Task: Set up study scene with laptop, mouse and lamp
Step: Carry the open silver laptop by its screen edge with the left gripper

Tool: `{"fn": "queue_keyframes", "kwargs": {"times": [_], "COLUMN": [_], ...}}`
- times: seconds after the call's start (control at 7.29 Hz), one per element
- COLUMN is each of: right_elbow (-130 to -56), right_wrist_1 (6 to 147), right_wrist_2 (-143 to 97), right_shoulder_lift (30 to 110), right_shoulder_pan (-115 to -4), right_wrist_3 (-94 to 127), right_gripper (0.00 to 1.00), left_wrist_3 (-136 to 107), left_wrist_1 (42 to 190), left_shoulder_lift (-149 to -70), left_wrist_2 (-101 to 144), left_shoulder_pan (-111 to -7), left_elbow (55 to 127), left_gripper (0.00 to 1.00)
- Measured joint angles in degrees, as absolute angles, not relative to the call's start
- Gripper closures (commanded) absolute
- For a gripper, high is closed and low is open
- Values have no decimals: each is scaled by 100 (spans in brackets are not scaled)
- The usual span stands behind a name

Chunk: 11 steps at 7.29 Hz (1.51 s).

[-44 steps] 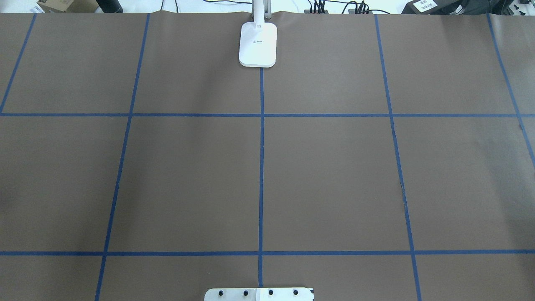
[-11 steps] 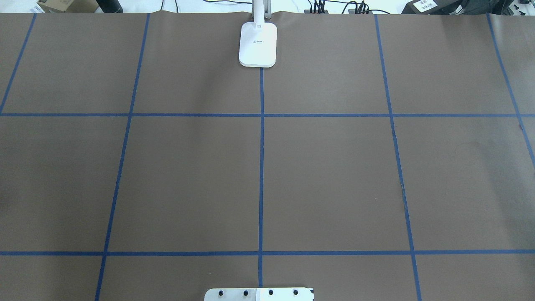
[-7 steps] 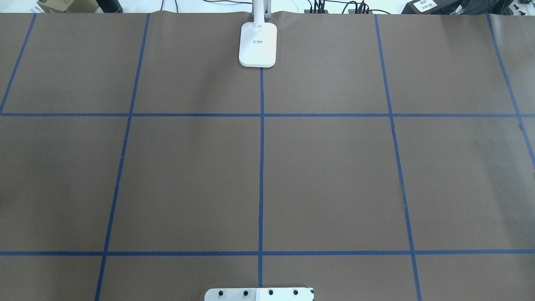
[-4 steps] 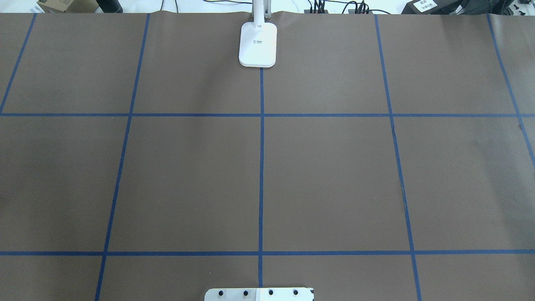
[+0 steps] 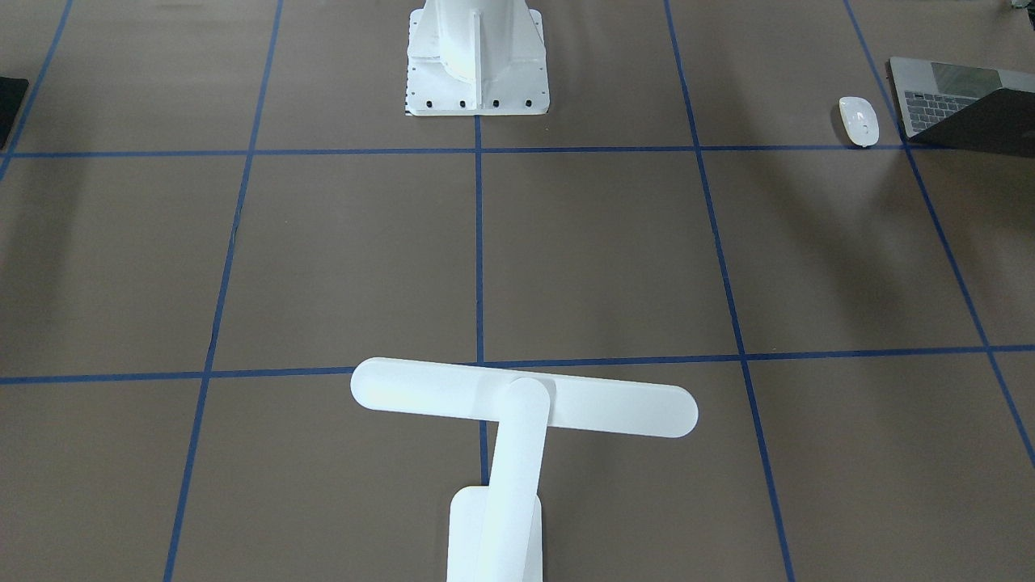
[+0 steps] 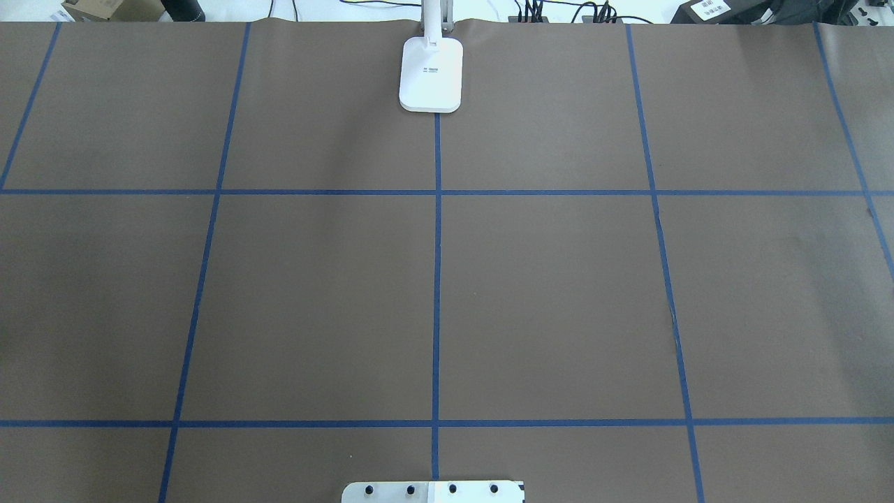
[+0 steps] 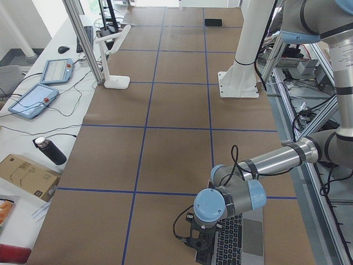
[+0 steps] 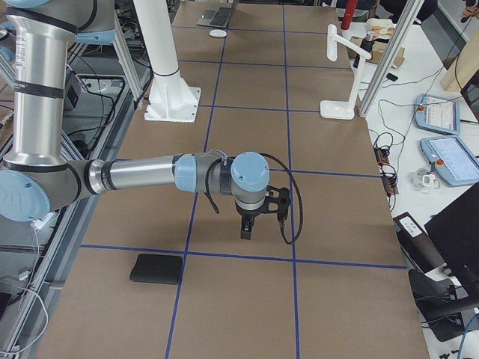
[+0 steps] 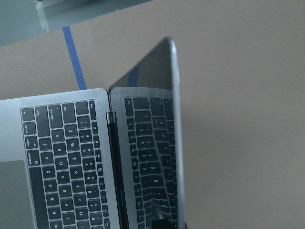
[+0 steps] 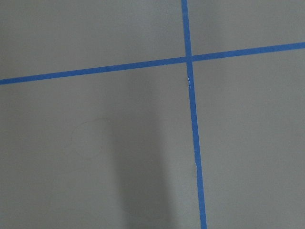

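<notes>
The laptop [image 5: 954, 101] lies open near the table corner on my left side, its black keys [image 9: 62, 152] and dark screen edge [image 9: 174, 119] filling the left wrist view. The white mouse [image 5: 859, 120] rests just beside it. The white lamp [image 5: 517, 404] stands at the far middle edge, and only its base [image 6: 431, 75] shows from overhead. My left gripper [image 7: 198, 245] hangs at the laptop's [image 7: 237, 243] screen side; it is nearly shut. My right gripper [image 8: 245, 228] points down over bare table, and it is wide open.
A black square mat [image 8: 157, 269] lies near the table corner on my right side. The white robot pedestal [image 5: 475, 56] stands at the near middle edge. Tablets, a bottle and boxes [image 7: 33, 99] sit on the side bench beyond the lamp.
</notes>
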<state>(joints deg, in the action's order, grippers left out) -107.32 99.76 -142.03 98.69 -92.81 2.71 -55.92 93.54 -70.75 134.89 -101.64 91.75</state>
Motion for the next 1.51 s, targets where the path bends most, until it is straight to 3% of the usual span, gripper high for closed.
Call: {"fn": "queue_keyframes", "kwargs": {"times": [0.69, 1.51], "right_elbow": [-10716, -10733], "right_wrist_1": [9976, 9978], "right_wrist_2": [-14204, -14214], "right_shoulder_lift": [9859, 9889], "right_shoulder_pan": [-9281, -9286], "right_wrist_3": [272, 272], "right_gripper": [0, 0], "left_wrist_3": [-5570, -5577], "left_wrist_1": [8136, 6906], "left_shoulder_lift": [-7146, -8102], "left_wrist_2": [13456, 13447], "left_shoulder_pan": [-10259, -10310], "left_elbow": [10262, 10442], "left_gripper": [100, 100]}}
